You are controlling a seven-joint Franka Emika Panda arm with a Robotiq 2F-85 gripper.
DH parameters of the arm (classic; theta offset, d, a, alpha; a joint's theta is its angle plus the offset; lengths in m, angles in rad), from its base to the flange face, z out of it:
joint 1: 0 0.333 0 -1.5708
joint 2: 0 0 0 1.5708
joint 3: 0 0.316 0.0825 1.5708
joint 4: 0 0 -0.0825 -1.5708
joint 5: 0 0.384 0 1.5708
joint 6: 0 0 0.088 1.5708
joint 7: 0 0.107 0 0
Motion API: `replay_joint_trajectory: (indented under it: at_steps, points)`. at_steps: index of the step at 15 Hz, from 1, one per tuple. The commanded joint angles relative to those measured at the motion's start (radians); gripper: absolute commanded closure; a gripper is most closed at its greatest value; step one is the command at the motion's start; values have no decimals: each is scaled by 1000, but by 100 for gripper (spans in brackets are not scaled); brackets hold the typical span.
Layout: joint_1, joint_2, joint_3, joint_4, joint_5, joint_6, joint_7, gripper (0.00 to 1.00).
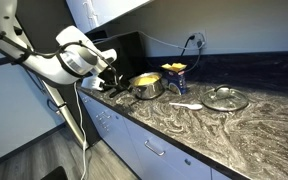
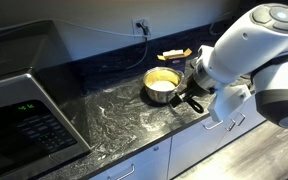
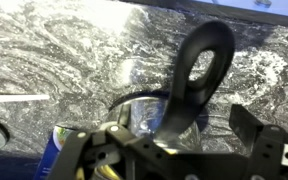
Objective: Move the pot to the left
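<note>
The steel pot (image 1: 147,86) with a yellowish inside stands on the dark marbled counter in both exterior views (image 2: 161,85). A black handle with a loop end (image 3: 199,65) sticks out from its side. My gripper (image 1: 114,82) is at that handle at the counter's front edge (image 2: 194,97). In the wrist view the gripper's fingers (image 3: 169,125) stand apart on either side of the handle, with a gap to one finger, so it looks open. Only part of the pot rim (image 3: 134,100) shows behind the handle.
A glass lid (image 1: 225,98) and a white utensil (image 1: 187,105) lie on the counter beyond the pot. A yellow and blue item (image 1: 174,73) stands behind it by the wall. A microwave (image 2: 24,120) sits at the counter's other end.
</note>
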Motion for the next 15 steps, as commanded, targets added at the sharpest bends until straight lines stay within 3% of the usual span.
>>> replay_joint_trajectory:
  at_steps: [1,4,5,6,15]
  points:
    - [-26,-85,47,-5,130,-98,-107,0]
    - [-32,-144,72,3,290,-212,-243,0]
    - [22,-167,19,8,353,-247,-299,0]
    - [21,-193,14,16,391,-291,-328,0]
    - [-39,-336,-107,182,635,-692,-580,0]
